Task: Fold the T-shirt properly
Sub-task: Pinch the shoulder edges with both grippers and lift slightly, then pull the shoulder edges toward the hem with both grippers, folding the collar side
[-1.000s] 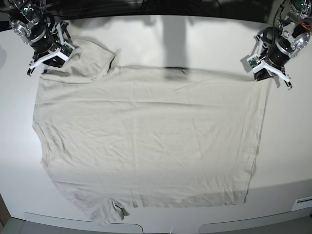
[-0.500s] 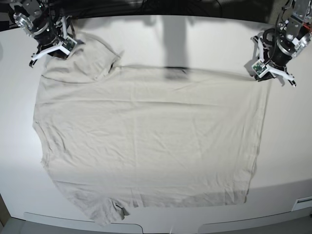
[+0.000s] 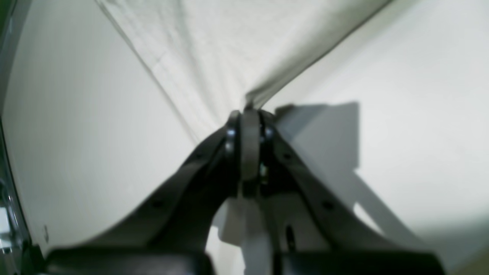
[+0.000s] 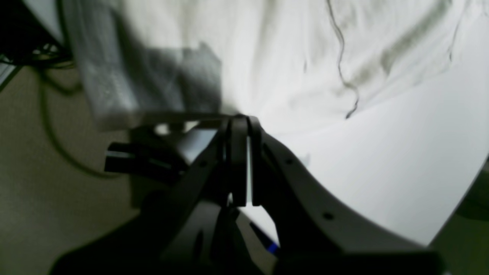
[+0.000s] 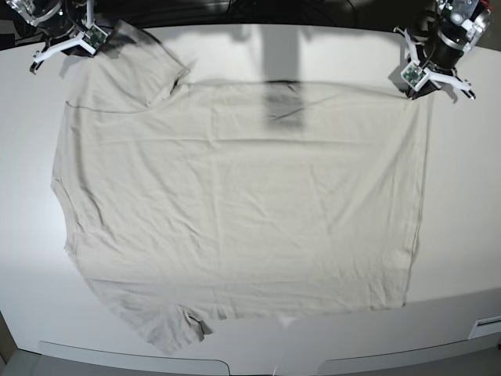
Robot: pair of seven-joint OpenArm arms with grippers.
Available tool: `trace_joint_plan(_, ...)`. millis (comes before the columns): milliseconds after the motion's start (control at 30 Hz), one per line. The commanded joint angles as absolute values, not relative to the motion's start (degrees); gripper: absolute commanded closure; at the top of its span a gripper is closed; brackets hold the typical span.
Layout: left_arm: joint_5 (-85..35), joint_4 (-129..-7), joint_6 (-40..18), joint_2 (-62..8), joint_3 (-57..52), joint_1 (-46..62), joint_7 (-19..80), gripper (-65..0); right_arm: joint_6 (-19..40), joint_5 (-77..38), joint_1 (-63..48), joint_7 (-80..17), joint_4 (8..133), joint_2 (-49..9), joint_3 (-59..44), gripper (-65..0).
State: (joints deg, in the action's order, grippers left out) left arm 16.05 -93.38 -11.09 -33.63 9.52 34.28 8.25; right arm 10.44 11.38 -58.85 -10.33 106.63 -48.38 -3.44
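Both arms reach to the far corners of the T-shirt [image 5: 235, 204], well apart from each other. The left gripper [image 3: 250, 114] has its jaws pressed together, pinching the T-shirt's far hem corner. The right gripper [image 4: 238, 120] sits at the far sleeve, its 2 jaws closed against the fabric edge there.

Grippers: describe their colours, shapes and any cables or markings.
The left gripper and right gripper both have white, angular, claw-like finger frames on black-and-silver round motor housings, each with a small green board beside it. In the wrist views the fingers look dark, curved and slim. Dark cables run behind the arms.
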Motion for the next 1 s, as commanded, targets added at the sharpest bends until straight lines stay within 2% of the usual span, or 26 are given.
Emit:
trace_joint_plan(0, 16.01, -94.32, -11.33, -34.15, 9.78, 36.27, 10.70, 0.0, 9.04, 11.14, -60.75, -9.80, 107.72, -48.69, -4.32, 0.0)
trace_joint_plan(133, 16.14, -98.56, -6.66, -34.17, 9.76, 40.29, 10.76, 0.0, 7.73, 11.77, -64.47, -8.71, 109.40, -45.30, -7.40, 0.0)
trace_joint_plan(333, 16.43, -102.80, -6.61, -34.15, 7.66, 44.14, 11.33, 0.0, 7.79, 13.30, -67.68, -4.91, 111.22, -39.72, -11.66, 0.0)
trace_joint_plan(767, 16.43, -109.45, -6.61, -34.15, -3.97, 55.27, 11.46, 0.0, 7.42, 13.34, -75.00, -5.39, 117.62, -39.20, -12.38, 0.0)
trace_joint_plan(967, 16.45, -109.65, -6.57, -34.15, -5.78, 56.01, 9.69, 0.0, 6.33, 18.04, -75.00, -5.39, 120.46, -35.55, -12.43, 0.0)
